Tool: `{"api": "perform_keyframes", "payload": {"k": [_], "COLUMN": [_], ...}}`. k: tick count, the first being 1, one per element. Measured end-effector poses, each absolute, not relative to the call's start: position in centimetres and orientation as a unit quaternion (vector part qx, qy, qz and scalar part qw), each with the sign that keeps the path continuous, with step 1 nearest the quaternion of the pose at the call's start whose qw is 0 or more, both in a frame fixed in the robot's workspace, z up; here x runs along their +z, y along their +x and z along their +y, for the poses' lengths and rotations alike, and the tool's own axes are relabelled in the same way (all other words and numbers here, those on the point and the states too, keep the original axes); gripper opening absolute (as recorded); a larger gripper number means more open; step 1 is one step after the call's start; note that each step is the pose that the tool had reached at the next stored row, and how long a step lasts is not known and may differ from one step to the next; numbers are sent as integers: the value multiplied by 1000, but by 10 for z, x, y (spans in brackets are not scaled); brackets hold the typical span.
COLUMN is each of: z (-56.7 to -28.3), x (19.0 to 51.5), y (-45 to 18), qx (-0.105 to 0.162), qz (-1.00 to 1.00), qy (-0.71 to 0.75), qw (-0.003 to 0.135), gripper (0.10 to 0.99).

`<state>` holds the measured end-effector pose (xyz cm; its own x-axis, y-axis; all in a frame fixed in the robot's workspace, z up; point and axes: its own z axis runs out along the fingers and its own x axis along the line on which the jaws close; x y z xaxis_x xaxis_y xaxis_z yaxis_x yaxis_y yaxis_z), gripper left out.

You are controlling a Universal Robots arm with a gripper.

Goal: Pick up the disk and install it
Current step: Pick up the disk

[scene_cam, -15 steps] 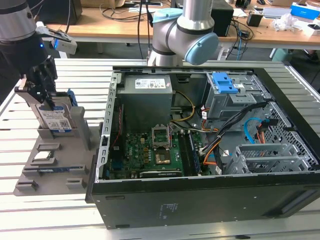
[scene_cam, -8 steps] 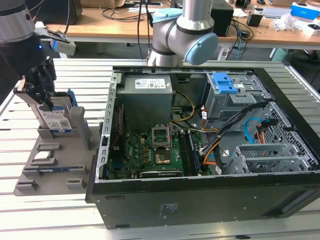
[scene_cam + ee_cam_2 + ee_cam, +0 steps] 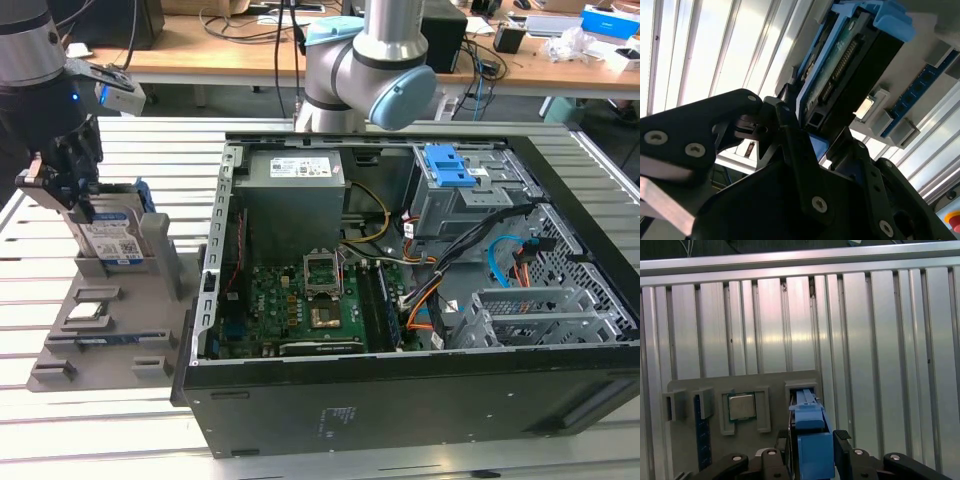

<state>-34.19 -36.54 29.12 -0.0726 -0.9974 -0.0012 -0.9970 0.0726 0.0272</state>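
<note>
The disk (image 3: 112, 238), silver with a white-and-blue label and a blue bracket, stands on edge in a slot of the grey holder (image 3: 150, 300) at the exterior view's left. My gripper (image 3: 70, 195) sits on its upper end, with the jaws still part open around both flat sides. In the first wrist view the blue bracket of the disk (image 3: 812, 440) fills the space between the black fingers (image 3: 842, 440) of the gripper (image 3: 814, 437). The second wrist view shows the disk's connector end (image 3: 840, 60) reaching out past the gripper (image 3: 812, 127).
An open computer case (image 3: 400, 400) lies at the exterior view's right, with a grey drive bay and blue latch (image 3: 447, 165) at its far side. A square silver processor chip (image 3: 742, 406) and a blue memory stick (image 3: 700, 430) rest in the holder. The arm's base (image 3: 370, 70) stands behind the case.
</note>
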Motion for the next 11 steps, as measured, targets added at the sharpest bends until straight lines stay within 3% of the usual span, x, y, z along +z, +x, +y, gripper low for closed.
{"api": "perform_keyframes", "payload": {"k": [9, 11], "z": [-365, -365], "x": [291, 291], "y": [-342, -342], "qx": [-11, -12], "qz": [-732, -732], "qy": [681, 681], "qw": [10, 10], "gripper": [482, 400]}}
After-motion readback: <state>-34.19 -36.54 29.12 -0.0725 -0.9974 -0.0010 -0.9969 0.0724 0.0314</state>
